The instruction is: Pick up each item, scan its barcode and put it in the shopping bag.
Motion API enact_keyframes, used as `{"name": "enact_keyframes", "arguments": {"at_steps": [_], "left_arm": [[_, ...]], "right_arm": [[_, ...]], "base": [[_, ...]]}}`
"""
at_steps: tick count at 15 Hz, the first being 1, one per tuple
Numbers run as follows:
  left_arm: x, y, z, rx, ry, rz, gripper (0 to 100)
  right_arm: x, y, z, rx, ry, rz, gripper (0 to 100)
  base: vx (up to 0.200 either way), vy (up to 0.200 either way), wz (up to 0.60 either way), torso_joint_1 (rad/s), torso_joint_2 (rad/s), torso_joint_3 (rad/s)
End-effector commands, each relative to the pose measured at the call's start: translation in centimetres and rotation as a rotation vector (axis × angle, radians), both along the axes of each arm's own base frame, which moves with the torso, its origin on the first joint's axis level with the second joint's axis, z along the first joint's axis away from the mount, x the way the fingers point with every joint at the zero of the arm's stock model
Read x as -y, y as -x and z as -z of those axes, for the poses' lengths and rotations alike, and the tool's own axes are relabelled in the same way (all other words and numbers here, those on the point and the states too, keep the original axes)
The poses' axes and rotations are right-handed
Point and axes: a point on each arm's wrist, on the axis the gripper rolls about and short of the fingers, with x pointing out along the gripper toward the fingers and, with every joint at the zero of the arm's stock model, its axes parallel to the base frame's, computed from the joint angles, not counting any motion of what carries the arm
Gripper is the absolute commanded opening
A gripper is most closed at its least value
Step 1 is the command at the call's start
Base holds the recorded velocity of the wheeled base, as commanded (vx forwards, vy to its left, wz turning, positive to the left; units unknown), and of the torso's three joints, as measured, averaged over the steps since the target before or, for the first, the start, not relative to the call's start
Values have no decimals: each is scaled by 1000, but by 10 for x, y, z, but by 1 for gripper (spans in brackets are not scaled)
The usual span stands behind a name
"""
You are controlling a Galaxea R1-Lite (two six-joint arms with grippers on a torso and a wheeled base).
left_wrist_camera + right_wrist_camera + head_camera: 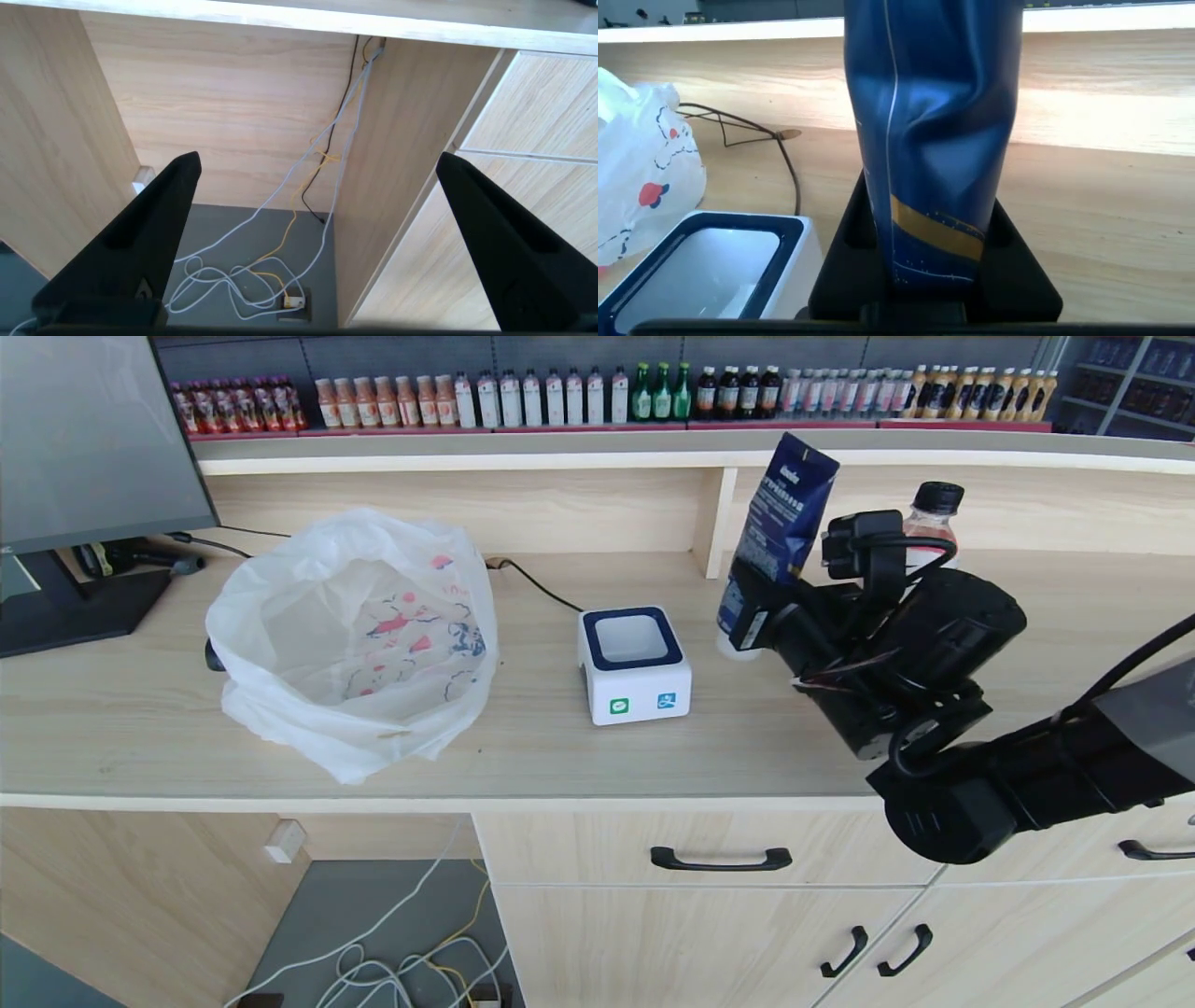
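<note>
Your blue pouch [780, 523] stands upright, right of centre in the head view, clamped low down in the right hand [747, 616]. It looks light, soft and easily dented, so grip near its base. The scanner [635, 663] sits centre, the shopping bag [355, 635] left. The left hand [318, 163] is spread apart, empty.

a pale wooden counter [560, 756] runs across the room, with an upright divider [714, 518] under its raised back ledge. a dark monitor [93, 429] stands on a black base [65, 607] at the left end. a thin black cable [534, 582] trails over the top. behind, a shelf holds a long row of drink bottles [560, 397]. below are drawers with black handles [721, 859], and loose white and yellow cables [401, 952] lie on the grey floor.
</note>
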Motion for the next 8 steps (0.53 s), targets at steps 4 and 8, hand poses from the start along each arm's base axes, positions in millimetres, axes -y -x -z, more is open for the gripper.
{"name": "enact_keyframes", "arguments": {"at_steps": [4, 8], "left_arm": [[0, 0, 0, 0, 0, -1, 100], [0, 0, 0, 0, 0, -1, 100]], "right_arm": [[22, 49, -29, 34, -16, -10, 0], [35, 94, -39, 45, -22, -48, 0]], "base": [[0, 0, 0, 0, 0, 0], [0, 0, 0, 0, 0, 0]]}}
